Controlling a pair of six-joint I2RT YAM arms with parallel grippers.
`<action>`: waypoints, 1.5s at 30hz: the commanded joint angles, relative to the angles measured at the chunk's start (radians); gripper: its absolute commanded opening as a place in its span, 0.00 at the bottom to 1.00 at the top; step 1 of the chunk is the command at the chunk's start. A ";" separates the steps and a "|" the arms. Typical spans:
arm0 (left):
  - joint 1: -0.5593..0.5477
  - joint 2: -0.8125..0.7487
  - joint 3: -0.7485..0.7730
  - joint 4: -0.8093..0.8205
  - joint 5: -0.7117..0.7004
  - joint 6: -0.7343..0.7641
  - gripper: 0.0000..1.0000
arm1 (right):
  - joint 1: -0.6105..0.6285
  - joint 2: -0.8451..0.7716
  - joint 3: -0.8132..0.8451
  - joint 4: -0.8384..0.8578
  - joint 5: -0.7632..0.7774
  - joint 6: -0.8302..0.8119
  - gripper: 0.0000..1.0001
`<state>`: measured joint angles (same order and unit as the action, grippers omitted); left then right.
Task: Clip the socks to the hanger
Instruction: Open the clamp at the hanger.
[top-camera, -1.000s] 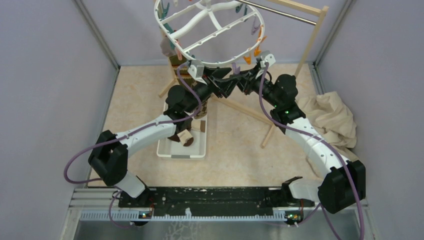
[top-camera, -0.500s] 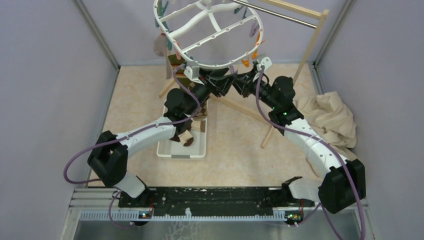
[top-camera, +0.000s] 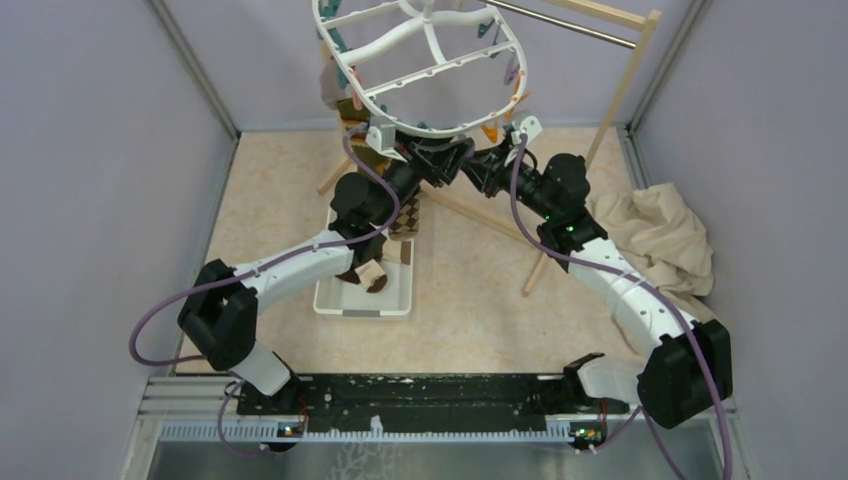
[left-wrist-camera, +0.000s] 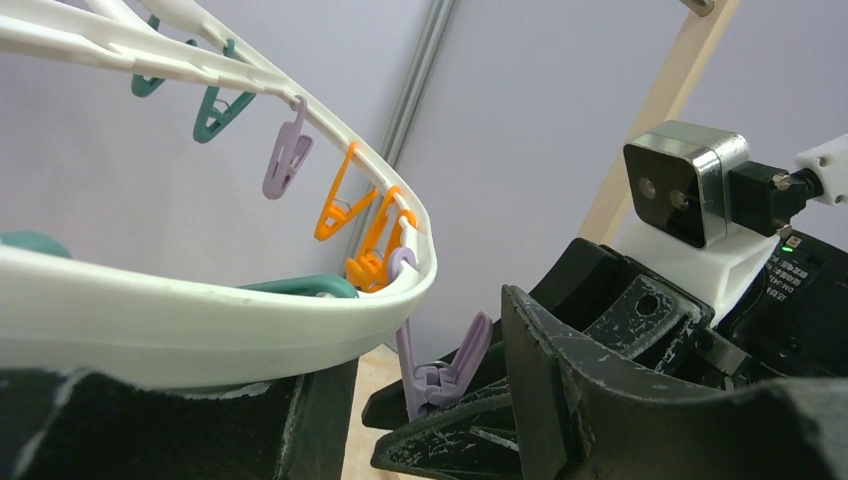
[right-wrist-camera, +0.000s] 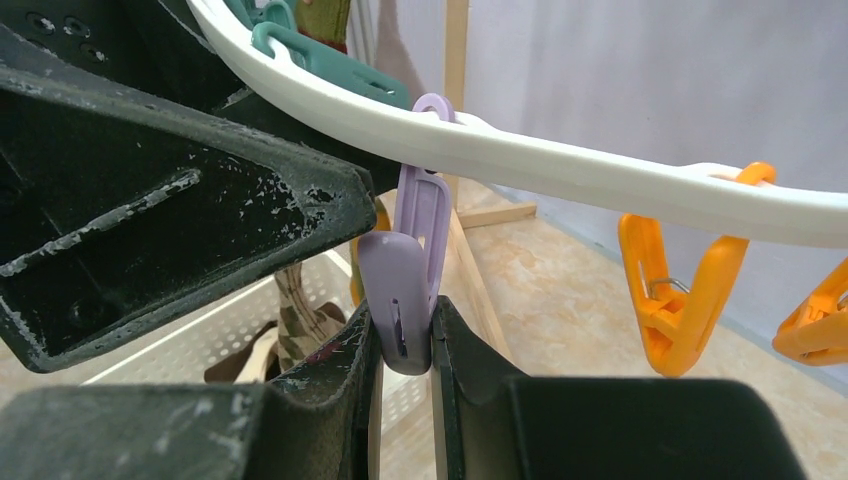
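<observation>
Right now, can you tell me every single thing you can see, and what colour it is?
hanger: one, white, hung high at the back
pegs: many, orange, teal and purple, along the hanger's rim
tray: one, white, on the table
socks: a few, brown and tan, in the tray
cloth: one, beige, far right
wooden rack: one, pale wood, standing at the back
left gripper: one, black, open around the hanger's rim
right gripper: one, black, shut on a purple peg
</observation>
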<state>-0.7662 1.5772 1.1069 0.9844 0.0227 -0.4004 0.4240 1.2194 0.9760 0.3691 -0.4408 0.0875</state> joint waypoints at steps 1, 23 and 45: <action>0.010 0.021 0.061 0.022 0.057 -0.014 0.59 | 0.033 -0.018 0.003 -0.058 -0.072 -0.013 0.00; 0.010 0.025 0.033 -0.107 0.191 0.112 0.59 | 0.035 0.000 0.033 -0.086 -0.076 -0.003 0.00; 0.016 0.001 0.018 -0.062 0.155 0.061 0.00 | 0.044 -0.114 -0.038 -0.108 0.052 0.009 0.43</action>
<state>-0.7509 1.5921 1.1175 0.9035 0.1768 -0.3290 0.4393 1.1797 0.9520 0.2790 -0.4194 0.0830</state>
